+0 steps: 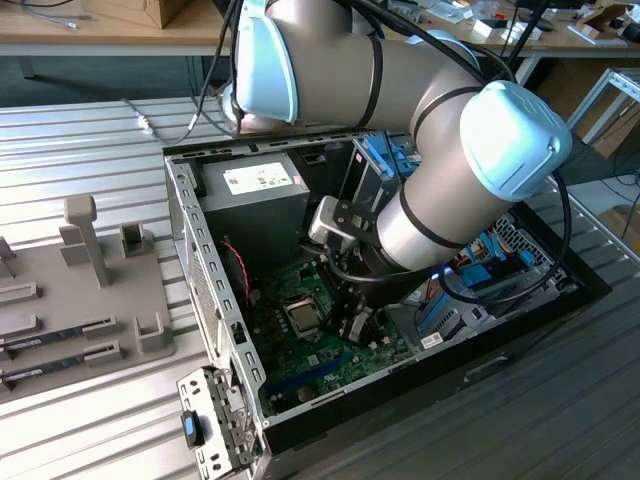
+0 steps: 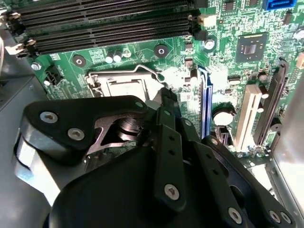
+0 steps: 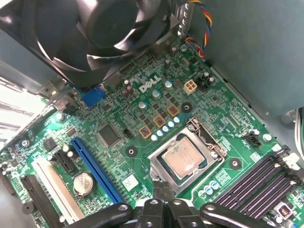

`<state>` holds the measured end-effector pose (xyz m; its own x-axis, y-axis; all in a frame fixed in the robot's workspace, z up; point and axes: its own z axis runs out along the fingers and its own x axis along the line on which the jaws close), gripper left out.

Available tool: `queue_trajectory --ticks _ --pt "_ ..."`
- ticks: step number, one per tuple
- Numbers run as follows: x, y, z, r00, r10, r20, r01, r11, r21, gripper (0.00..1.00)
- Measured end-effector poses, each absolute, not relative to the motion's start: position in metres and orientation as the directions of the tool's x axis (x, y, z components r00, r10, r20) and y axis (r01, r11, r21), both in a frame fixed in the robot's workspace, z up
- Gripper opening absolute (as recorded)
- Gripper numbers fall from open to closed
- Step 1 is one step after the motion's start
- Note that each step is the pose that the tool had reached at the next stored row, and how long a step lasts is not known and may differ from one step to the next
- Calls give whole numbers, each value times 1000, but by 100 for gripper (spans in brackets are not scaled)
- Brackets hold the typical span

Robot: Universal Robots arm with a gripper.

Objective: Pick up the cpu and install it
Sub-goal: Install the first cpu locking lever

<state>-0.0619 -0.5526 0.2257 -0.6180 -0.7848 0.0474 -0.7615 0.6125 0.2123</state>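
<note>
Silvery cpu lies flat in the socket on the board, just beyond the claw tips, squarely ahead of them. Claw fingers are pressed together with nothing between, poised by the socket's near edge.

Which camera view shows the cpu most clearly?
The first wrist view: the cpu shows whole, silvery top up, in its socket. In the second wrist view the gripper covers part of it. In the exterior view it sits deep in the case.
</note>
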Motion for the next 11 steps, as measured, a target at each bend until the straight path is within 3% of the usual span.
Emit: queue_trajectory --ticks 11 --pt "-67 -558 220 -618 -785 47 -761 612 212 11"
